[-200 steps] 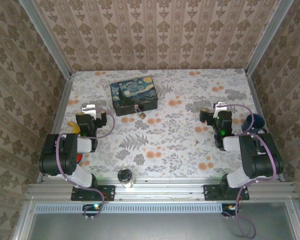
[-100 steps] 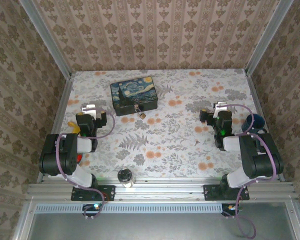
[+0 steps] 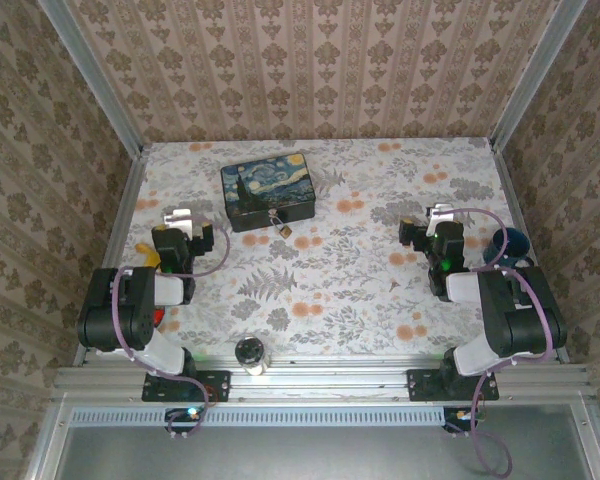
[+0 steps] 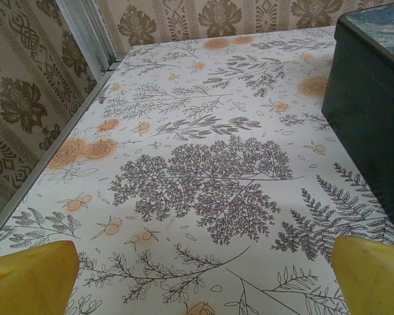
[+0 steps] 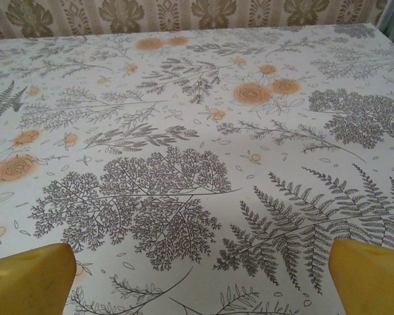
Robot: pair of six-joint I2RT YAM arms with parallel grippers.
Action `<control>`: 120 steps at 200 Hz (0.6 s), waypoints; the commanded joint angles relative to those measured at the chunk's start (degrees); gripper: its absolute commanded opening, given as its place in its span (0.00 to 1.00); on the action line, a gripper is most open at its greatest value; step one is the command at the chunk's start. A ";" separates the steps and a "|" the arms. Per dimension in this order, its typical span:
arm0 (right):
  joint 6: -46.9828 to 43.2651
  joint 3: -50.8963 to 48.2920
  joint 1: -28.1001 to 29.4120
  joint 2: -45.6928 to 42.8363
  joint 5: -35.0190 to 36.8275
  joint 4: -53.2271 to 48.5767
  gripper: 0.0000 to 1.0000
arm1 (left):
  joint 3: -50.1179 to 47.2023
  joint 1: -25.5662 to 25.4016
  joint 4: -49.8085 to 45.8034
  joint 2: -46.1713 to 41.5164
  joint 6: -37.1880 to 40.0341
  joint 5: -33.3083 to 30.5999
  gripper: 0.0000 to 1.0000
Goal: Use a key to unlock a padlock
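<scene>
Top external: padlock point(image 3: 283, 229) at tin box point(image 3: 265, 185) front; L & R jaws released, empty, well off box. Task not begun.

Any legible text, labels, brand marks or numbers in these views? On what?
None readable.
The dark-blue starry-night tin box bears a painted picture, no lettering that can be made out.
The tiny brass-coloured padlock at its front is too small to show any stamp.
The floral tablecloth and patterned wallpaper carry ornament, not writing.

dark-blue starry box point(image 3: 268, 190); brass padlock point(image 3: 283, 229); floral tablecloth point(image 3: 360, 270)
</scene>
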 commanded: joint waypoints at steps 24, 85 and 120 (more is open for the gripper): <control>0.18 4.08 0.04 -6.22 1.79 -11.00 1.00 | 0.81 0.11 -7.51 -8.07 -0.94 -2.10 1.00; 7.08 12.49 3.64 -18.83 13.78 -47.32 1.00 | 3.73 -0.19 -27.56 -26.59 -9.40 -4.07 1.00; 13.04 16.57 9.75 -24.20 18.95 -65.51 0.98 | 5.68 -0.96 -34.81 -31.33 -17.22 -1.08 1.00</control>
